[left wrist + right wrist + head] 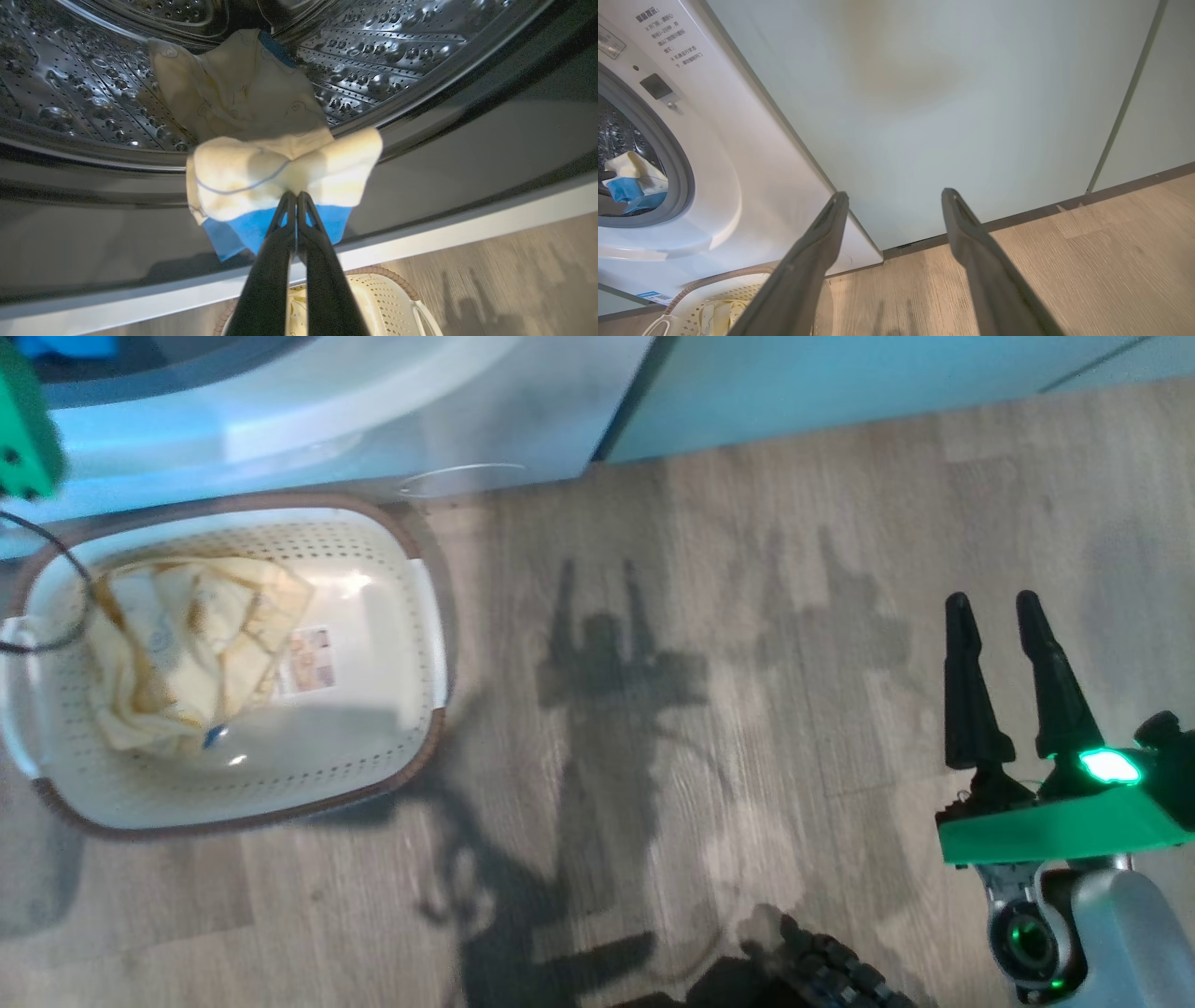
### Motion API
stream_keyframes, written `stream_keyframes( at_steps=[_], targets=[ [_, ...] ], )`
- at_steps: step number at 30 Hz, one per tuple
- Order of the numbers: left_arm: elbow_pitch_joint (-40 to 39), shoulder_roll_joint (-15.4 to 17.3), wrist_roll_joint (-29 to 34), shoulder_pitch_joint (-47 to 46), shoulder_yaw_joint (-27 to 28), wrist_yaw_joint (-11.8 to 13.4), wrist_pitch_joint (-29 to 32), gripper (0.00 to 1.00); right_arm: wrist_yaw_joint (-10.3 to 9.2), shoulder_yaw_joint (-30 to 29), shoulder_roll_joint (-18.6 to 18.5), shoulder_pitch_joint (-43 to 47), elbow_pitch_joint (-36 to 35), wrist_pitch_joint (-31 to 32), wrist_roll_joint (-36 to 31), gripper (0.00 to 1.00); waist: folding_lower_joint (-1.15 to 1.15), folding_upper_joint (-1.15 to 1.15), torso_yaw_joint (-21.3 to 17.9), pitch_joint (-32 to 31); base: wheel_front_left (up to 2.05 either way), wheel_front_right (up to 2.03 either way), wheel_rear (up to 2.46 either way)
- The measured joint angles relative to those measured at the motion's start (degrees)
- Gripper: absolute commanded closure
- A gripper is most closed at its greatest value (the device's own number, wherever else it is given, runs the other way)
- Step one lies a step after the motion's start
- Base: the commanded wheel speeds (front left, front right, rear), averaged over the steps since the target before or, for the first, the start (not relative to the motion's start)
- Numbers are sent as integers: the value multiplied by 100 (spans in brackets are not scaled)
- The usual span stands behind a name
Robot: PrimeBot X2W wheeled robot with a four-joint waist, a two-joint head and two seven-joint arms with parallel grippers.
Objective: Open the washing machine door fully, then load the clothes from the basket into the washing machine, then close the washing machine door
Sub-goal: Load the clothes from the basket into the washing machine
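Loading step: washing machine (327, 429) upper left, drum open; basket (373, 537) on floor below it, clothes (196, 635) inside; left hand (296, 195) pinched tight on yellow-blue garment (261, 172) at drum lip; right hand (991, 607) lower right, spread wide, empty; next: reach deeper, let go, return for rest

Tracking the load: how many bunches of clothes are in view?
2. One bunch pinched in the left tool at the washing machine mouth; another bunch in the basket. Folds may hide more.
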Motion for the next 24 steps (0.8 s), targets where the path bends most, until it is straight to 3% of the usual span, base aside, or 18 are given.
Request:
stream_keyframes(
  at_steps=[11,17,24],
  targets=[
    [1330,415,480,-1239,-154,-457,260,100,0,263,3,-32,-32,0,365,0,0,0,-631,371,0,0,0],
    [1876,597,1136,-1998,-325,-664,-363,100,0,410,5,-146,-65,0,586,0,1,0,-967,602,0,0,0],
    [2336,644,1945,-2866,-461,-659,-1663,100,0,533,8,-146,-79,0,699,0,1,0,-1250,799,0,0,0]
  ],
)
